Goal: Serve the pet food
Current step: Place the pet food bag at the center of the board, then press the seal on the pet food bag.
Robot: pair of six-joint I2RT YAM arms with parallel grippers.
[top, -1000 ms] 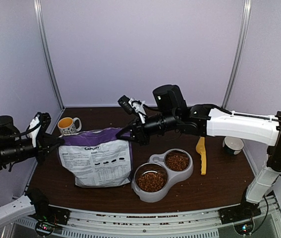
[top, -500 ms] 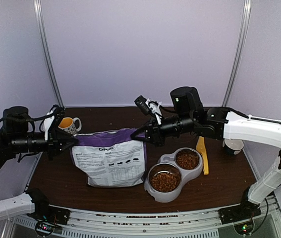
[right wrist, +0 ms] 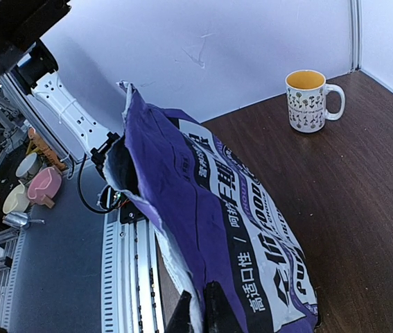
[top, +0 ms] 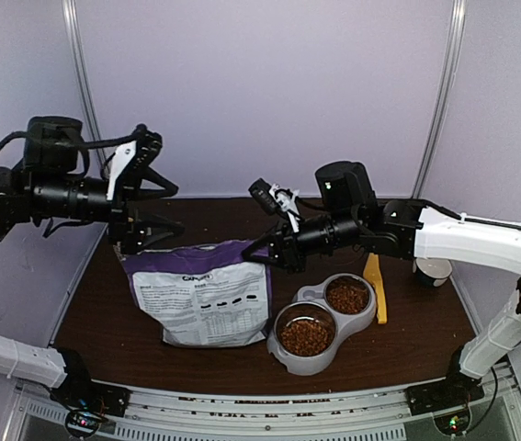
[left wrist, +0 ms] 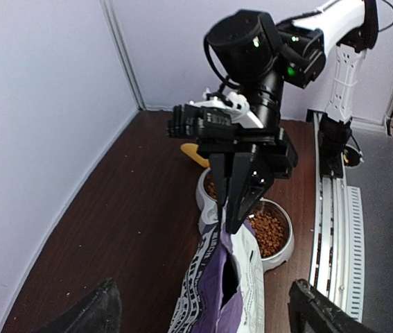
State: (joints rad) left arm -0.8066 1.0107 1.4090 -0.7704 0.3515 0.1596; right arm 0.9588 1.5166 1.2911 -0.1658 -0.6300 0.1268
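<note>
The purple bag [right wrist: 231,229] reads "PUR…" in black beside Chinese characters; its white front panel's print is illegible.

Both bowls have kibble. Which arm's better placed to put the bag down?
Right, I'd say: the right gripper is shut on the bag at its top edge. The left gripper is open, raised above the bag, holding nothing.

bare tabletop [top: 99,303] left of the bag [top: 200,299]; bag and double bowl [top: 311,294] block the middle.

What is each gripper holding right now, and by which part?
Right gripper pinches the food bag by one top corner; left gripper is open, holding nothing.
</note>
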